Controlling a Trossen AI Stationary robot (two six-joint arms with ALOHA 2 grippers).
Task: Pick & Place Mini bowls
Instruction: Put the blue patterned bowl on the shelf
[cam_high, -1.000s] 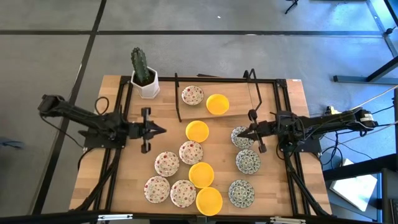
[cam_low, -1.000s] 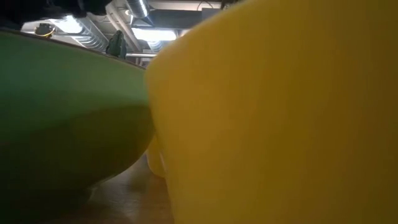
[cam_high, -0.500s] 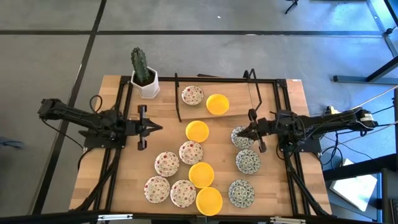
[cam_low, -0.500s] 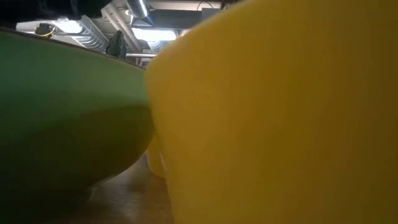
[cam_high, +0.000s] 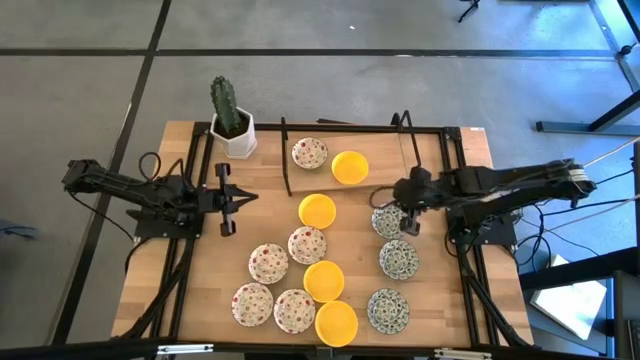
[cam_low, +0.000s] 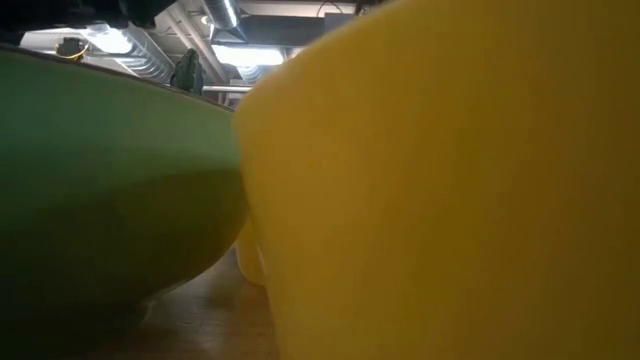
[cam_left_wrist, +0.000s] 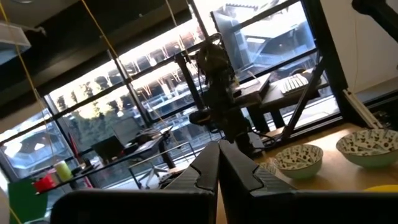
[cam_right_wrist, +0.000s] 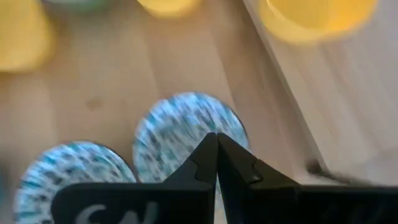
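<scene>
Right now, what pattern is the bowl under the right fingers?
White with a green-grey speckled pattern: the mini bowl under the shut right gripper. Best in the high view.

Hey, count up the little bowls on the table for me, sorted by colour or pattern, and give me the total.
Plain yellow bowls: 4
White bowls with red speckles: 5
White bowls with green-grey pattern: 3
Total: 12 bowls
</scene>
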